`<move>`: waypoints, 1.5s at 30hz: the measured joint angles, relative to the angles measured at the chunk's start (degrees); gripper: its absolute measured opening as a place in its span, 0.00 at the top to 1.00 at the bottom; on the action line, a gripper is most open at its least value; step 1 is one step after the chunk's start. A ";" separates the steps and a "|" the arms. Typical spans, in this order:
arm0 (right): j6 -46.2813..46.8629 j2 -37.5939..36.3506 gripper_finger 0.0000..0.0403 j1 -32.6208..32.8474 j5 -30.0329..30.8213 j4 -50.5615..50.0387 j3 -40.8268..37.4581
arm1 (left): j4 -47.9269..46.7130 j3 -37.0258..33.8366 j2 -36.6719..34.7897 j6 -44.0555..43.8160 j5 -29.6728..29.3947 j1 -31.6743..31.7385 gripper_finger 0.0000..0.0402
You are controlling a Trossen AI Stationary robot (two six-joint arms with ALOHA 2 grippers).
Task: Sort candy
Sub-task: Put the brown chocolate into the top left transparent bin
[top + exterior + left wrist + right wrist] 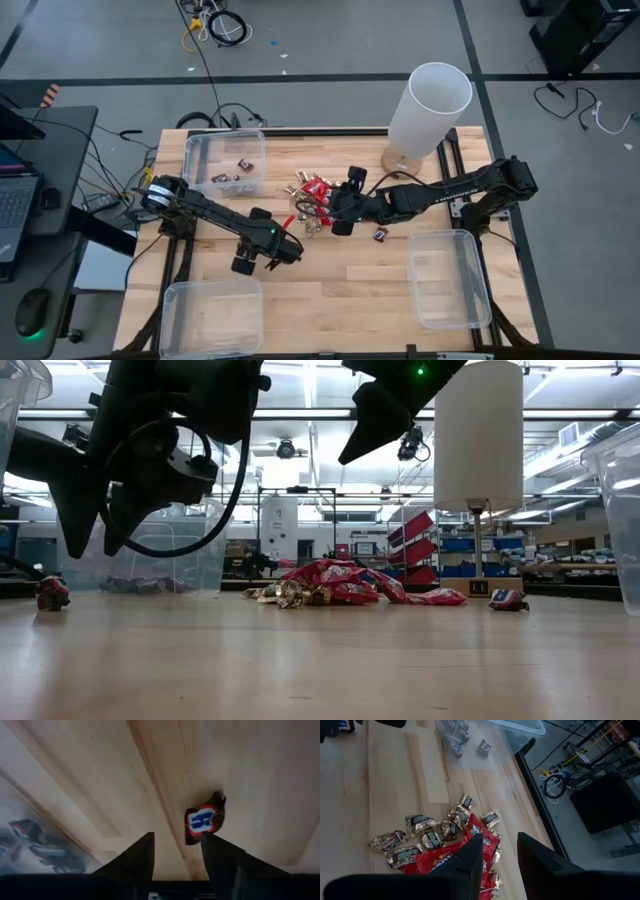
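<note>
Pale wood table (pixel 330 285), cables on the grey floor (pixel 300 40) behind. Left gripper (pixel 177 851) jaws part open above a mini bar (pixel 202 821); right gripper (pixel 499 851) over the candy (pixel 440 840) (jaws parted, empty).

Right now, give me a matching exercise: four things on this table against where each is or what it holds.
1 left pincer
2 right pincer
3 bin nearest the left arm's base
4 white cylinder

a over the candy pile
b holds a few dark bars
c at the table's corner
d open, above one mini bar

Pairs: 1-d, 2-a, 3-b, 4-c
</note>
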 joint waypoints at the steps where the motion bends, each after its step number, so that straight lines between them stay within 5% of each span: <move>1: 0.00 0.00 0.73 0.00 0.00 0.00 0.00 | 0.01 0.00 0.00 1.21 -0.41 0.00 0.59; 8: 0.02 0.02 0.73 0.00 0.00 0.02 0.00 | 2.77 -0.02 -1.44 1.57 -0.28 2.75 0.59; 17: 0.05 0.00 0.73 0.00 0.00 0.07 0.00 | 0.16 -0.02 -9.32 -9.61 -0.39 7.85 0.59; 24: 0.21 0.00 0.73 0.02 0.00 -0.18 0.00 | -5.99 -0.02 -19.16 3.68 2.12 6.13 0.59; 30: 1.55 0.00 0.73 0.04 -0.02 -1.60 0.00 | -5.14 -0.02 -26.05 5.69 2.30 5.70 0.59; 37: 3.93 0.00 0.73 0.04 -0.02 -3.16 0.00 | -3.85 -1.00 -27.23 11.81 4.01 2.36 0.59; 45: 5.49 0.00 0.73 0.07 -0.02 -5.90 0.00 | 1.71 -11.41 -27.50 16.86 1.28 -4.69 0.60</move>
